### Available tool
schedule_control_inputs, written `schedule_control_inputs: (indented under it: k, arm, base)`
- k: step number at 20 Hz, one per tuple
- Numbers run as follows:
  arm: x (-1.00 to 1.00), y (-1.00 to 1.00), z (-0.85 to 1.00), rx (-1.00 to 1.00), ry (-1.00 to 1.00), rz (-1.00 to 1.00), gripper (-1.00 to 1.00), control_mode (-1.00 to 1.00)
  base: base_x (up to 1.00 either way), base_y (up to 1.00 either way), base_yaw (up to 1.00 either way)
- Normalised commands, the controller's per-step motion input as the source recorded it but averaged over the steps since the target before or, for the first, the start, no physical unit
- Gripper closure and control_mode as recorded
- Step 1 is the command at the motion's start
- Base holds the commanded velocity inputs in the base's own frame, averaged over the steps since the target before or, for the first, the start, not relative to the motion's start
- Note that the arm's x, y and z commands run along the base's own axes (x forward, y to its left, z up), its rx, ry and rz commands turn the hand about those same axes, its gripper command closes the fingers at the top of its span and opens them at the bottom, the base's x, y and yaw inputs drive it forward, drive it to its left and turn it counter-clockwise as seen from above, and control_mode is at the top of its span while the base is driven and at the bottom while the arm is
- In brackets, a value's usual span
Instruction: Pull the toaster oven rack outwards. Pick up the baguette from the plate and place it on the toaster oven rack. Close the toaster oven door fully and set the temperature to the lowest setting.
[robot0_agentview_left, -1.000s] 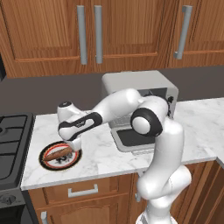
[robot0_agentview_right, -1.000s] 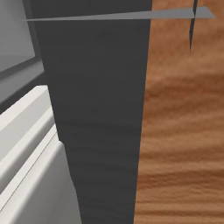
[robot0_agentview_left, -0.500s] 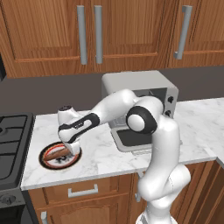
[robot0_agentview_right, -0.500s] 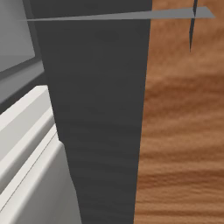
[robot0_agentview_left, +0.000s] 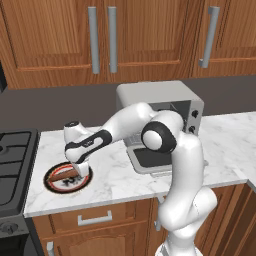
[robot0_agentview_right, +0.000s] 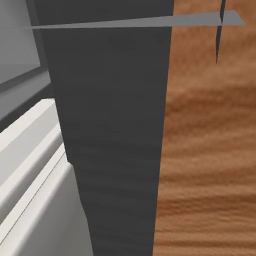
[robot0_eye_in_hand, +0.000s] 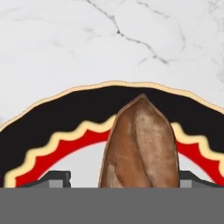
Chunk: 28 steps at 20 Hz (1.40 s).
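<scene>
Baguette (robot0_eye_in_hand: 141, 146) lies on the plate (robot0_eye_in_hand: 65, 111), its tapered brown tip reaching over the black and red rim band. In the left base view the baguette (robot0_agentview_left: 64, 175) shows as a brown stick angled across the plate (robot0_agentview_left: 52, 182), which sits at the left end of the marble table (robot0_agentview_left: 112, 172), near the front edge and just beside the dark stove (robot0_agentview_left: 12, 162).

Pincer (robot0_agentview_left: 76, 169) is down on the plate, straddling the loaf — in the hand view one dark fingertip (robot0_eye_in_hand: 57, 179) stands to each side of the bread, with a gap between the left tip and crust only. Jaws apart; whether they press the loaf yet, cannot tell.

Oven (robot0_agentview_left: 160, 107) stands well apart to the right, against the dark back wall. Its door (robot0_agentview_left: 150, 160) is dropped flat onto the table, cavity open; two knobs (robot0_agentview_left: 195, 115) on the right front panel. The arm partly hides the opening — rack not made out.

Wooden cabinets (robot0_agentview_left: 100, 40) with grey bar handles hang above.
</scene>
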Motion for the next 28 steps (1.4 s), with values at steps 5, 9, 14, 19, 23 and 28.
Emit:
schedule_control_inputs:
  k: [5,9,14,19,23,28]
  arm:
    - [0.0,0.04,0.0,0.0,0.0,0.0,1.0,-1.0]
    - [0.0,0.0,0.0,0.0,0.0,0.0,1.0,-1.0]
    - [0.0,0.0,0.0,0.0,0.0,0.0,1.0,-1.0]
    - [-0.02,0.0,0.39,0.0,0.0,0.0,1.0,-1.0]
    - [-0.04,0.0,0.76,0.05,0.0,0.0,1.0,-1.0]
    - [-0.12,-0.09,0.77,0.06,0.0,0.0,1.0,-1.0]
  base:
    - [0.0,0.0,0.0]
    - [0.0,0.0,0.0]
    - [0.0,0.0,0.0]
    - [0.0,0.0,0.0]
    - [0.0,0.0,0.0]
    - [0.0,0.0,0.0]
